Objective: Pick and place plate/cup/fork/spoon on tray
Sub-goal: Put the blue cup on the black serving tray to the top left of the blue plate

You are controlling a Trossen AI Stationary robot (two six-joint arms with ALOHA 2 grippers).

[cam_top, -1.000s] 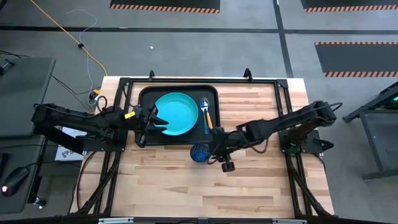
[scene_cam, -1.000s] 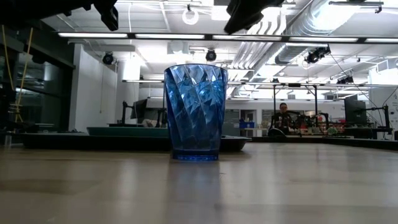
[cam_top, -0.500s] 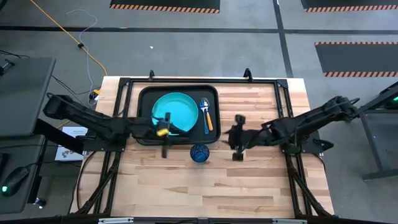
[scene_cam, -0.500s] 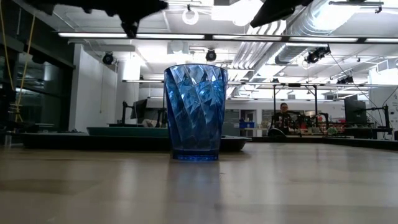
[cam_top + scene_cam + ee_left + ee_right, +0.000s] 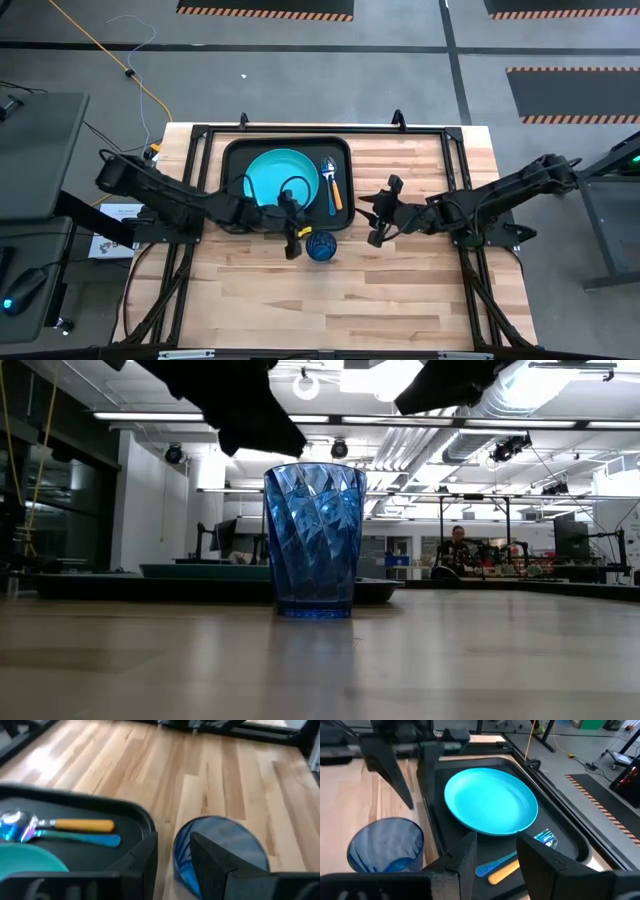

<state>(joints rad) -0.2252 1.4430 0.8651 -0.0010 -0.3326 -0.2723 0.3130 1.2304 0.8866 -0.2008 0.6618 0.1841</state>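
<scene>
The blue cup [image 5: 321, 245] stands upright on its base on the wooden table, just near of the black tray [image 5: 232, 160]. The turquoise plate [image 5: 283, 180] lies in the tray. The teal-handled fork [image 5: 92, 839] and the orange-handled spoon [image 5: 84, 824] lie side by side to the plate's right. My left gripper [image 5: 302, 243] is open, at the cup's left side and above its rim [image 5: 181, 851]; in the low view [image 5: 285, 440] it hangs clear of the cup [image 5: 313, 540]. My right gripper [image 5: 371, 214] is open and empty, to the cup's right.
Bare wooden table [image 5: 400, 300] lies near of and to the right of the cup. Black frame rails [image 5: 455, 160] run along the table's edges. A person [image 5: 457, 543] sits far off in the room behind.
My left gripper has gone from above the plate's left side toward the table's right and near edge and come down beside the cup's rim. My right gripper has drawn back from the cup toward the table's right and far edge. The cup has stayed put.
</scene>
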